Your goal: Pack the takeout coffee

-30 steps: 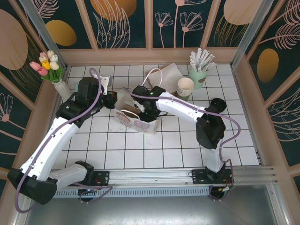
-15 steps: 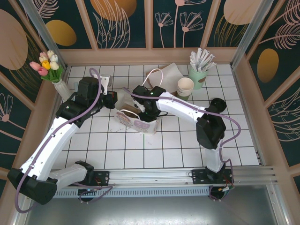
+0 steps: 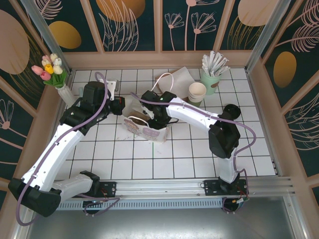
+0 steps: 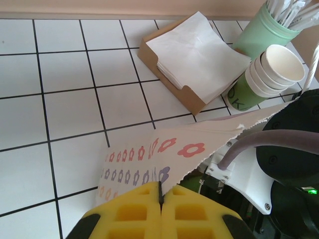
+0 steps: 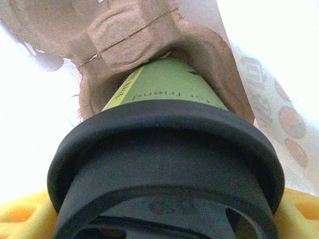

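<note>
Left tool: yellow pads pressed together, pinching the bag rim. Reason: it pulls the floral wall outward so the mouth gapes for the other arm. Bag sits mid-desk.

Right tool is down in the mouth, pads either side of the black lid, clamped on the coffee. Gripping at the lid puts the pads above the pulp carrier, so the cup base can drop into its pocket. Green body points into the pocket, base at its lip. Can't tell if it's seated.

My read: insertion step, near the end. Release only once the cup bottoms out upright, else it tips inside the bag. Napkins and cup stack sit behind the bag, no interference.
</note>
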`<action>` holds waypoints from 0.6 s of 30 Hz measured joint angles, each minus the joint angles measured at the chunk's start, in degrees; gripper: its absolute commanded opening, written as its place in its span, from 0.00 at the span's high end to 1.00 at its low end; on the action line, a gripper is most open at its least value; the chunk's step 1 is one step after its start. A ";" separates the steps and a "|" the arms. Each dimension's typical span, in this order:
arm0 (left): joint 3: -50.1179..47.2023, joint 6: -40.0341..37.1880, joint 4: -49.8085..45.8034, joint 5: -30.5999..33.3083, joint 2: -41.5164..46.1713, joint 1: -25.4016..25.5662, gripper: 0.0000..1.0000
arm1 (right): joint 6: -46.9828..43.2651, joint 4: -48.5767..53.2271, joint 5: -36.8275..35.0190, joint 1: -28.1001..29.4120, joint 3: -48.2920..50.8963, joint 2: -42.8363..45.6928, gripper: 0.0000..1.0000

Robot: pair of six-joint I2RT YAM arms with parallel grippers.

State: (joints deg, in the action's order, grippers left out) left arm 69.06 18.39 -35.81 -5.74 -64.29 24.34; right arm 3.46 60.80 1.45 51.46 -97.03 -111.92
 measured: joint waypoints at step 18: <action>0.81 1.25 0.63 -0.24 -2.05 0.00 1.00 | -0.22 -0.74 1.66 -1.20 -0.28 -1.11 0.47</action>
State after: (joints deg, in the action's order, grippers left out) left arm 69.87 19.64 -35.18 -5.98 -66.35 24.34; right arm 3.25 60.05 3.11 50.26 -97.32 -113.03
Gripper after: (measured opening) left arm 0.053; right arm 0.790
